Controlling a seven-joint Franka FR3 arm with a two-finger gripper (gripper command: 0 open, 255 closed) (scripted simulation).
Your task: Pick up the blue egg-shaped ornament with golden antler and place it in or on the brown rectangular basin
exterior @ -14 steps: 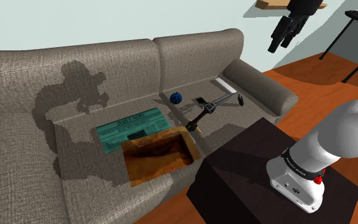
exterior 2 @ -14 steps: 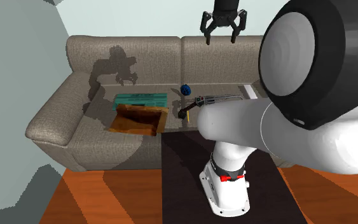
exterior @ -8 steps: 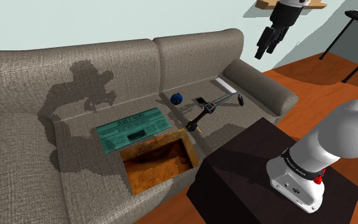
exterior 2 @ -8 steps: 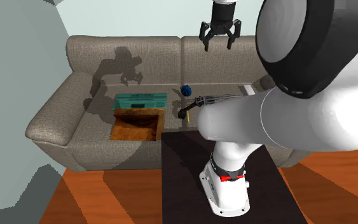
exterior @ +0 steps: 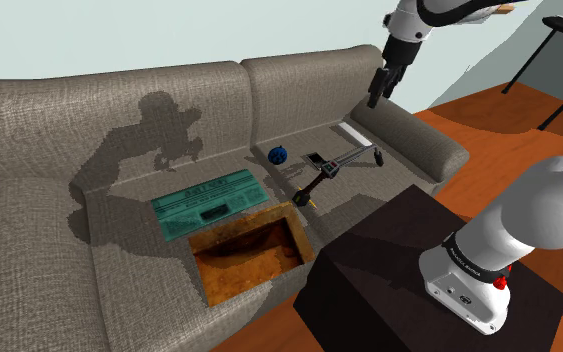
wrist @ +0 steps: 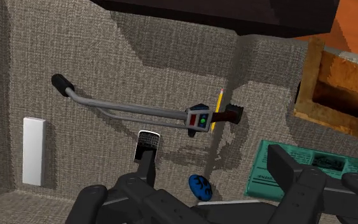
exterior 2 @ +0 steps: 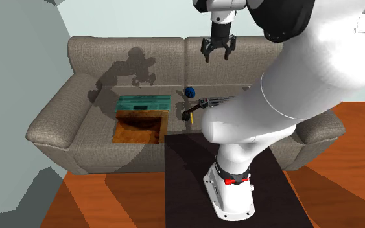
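A grey woven sofa (exterior: 89, 110) carries everything. On its seat, toward the shoulder view's left and nearest the front edge, sits the brown rectangular basin (exterior: 249, 250), open side up. Just behind it lies a flat green printed sheet (exterior: 209, 203). Farther right, the blue ornament (exterior: 277, 154) rests near the backrest. Beside it lie a small black device (exterior: 315, 158), a long grey tool (exterior: 347, 160) with a yellow pencil (exterior: 312, 199) at its near end, and a white bar (exterior: 354, 132) by the right armrest.
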